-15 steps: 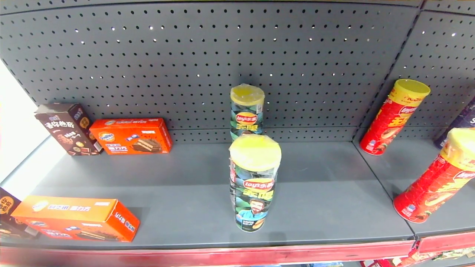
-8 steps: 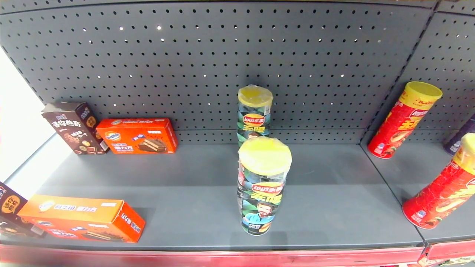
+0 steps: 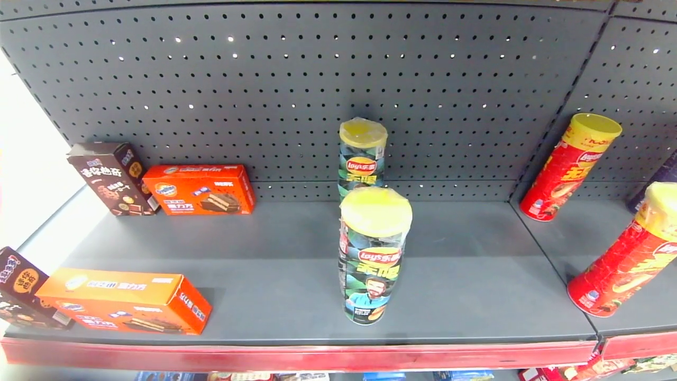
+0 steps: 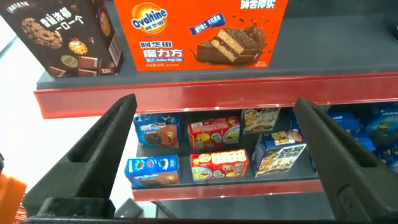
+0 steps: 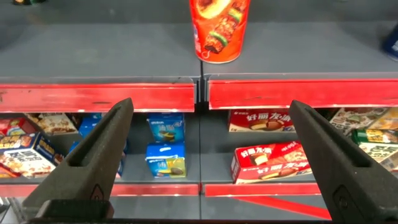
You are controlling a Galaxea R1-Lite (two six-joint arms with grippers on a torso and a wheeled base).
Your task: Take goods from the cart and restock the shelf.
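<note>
Shelf: grey deck, red front strip, perforated back panel. It has two bays that meet at a seam on the right.

Main bay, head view, counted:
- Green chip cans with yellow lids: 2, both upright. The rear green can stands at the back panel. The front green can stands straight ahead of it near the deck's front edge. Its lid hides the rear can's foot, so the gap between them cannot be told.
- Orange boxes: 2, both lying flat. The rear orange box is at the back panel on the left. The front orange box is at the front edge on the left.
- Brown cookie boxes: 2. The rear brown box stands just beside the rear orange box, on its outer side. The front brown box is just beside the front orange box, at the deck's left end.

Right bay:
- Red chip cans with yellow lids: 2, a rear red can and a front red can, well apart.
- Dark can: 1, cut off by the edge of the view.

Total on this deck: 9 items.

Left gripper: jaws wide apart, just in front of the red strip, facing the front orange box and front brown box. Small snack boxes in two rows on one lower tier show between the fingers; the fingers hide some, so they were not counted.

Right gripper: jaws wide apart, facing the seam between the bays. One red can stands near the deck's front edge beyond it.
</note>
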